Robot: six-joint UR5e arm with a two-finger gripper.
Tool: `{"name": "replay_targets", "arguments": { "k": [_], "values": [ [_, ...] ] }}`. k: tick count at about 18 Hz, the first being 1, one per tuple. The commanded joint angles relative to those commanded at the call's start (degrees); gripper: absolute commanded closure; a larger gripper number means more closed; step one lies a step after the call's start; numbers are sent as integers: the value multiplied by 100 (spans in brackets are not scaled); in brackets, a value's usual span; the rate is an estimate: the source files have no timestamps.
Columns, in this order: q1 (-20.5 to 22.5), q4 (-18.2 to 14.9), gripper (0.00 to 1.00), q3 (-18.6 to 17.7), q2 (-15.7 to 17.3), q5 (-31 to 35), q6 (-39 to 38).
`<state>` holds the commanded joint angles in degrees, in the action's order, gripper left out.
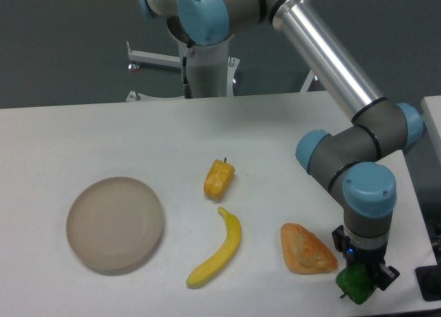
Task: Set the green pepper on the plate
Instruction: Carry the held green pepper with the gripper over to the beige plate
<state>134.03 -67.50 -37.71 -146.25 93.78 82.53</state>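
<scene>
The green pepper (354,284) is held up above the table's front right corner, glossy and dark green. My gripper (360,274) slants down over it, and its black fingers appear to be shut on the pepper, which hides their tips. The plate (115,224), a round beige-grey dish with nothing on it, lies far off on the left side of the table.
A yellow-orange pepper (218,178) lies mid-table with a banana (219,249) just in front of it. An orange croissant-like pastry (305,249) sits right beside the gripper on its left. The table's right edge (420,213) is close by, with a dark object (428,282) beyond.
</scene>
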Motion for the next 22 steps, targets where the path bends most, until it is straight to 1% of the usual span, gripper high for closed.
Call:
{"name": "replay_targets", "arguments": {
  "k": [7, 8, 10, 12, 14, 16, 18, 20, 22],
  "values": [
    [-70, -26, 42, -97, 123, 17, -44],
    [-123, -87, 42, -105, 158, 17, -105],
    [-219, -350, 42, -123, 281, 17, -202],
    [-377, -413, 42, -307, 465, 17, -499],
    [-474, -492, 42, -544, 719, 17, -641],
    [-632, -554, 42, -947, 1071, 9, -746],
    [-790, -571, 42, -1282, 1370, 17, -1036],
    [-966, -667, 42, -1493, 1572, 17, -1317],
    [-1212, -808, 43, -1625, 1705, 0, -1703]
  ]
}}
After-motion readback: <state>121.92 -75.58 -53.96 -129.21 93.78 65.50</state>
